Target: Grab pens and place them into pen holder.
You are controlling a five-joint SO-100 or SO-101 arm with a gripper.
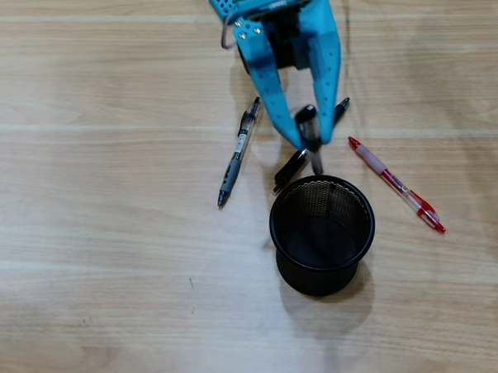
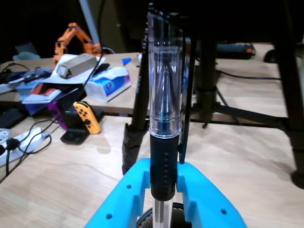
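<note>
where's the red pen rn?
Overhead view: the red pen lies flat on the table, right of the pen holder, untouched.

- The blue arm (image 1: pixel 266 20) enters the overhead view from the top edge and reaches down the picture, its wrist block near that edge.
- The gripper (image 1: pixel 307 138) points down the picture, its two blue fingers (image 1: pixel 271 86) running together to a narrow tip.
- In the wrist view the gripper (image 2: pixel 164 183) fills the bottom edge, and its fingers (image 2: pixel 130 194) are pressed against the dark grip of a black-and-clear pen (image 2: pixel 165 109).
- That pen stands upright between the fingers, clear barrel above them and a pale section below.
</note>
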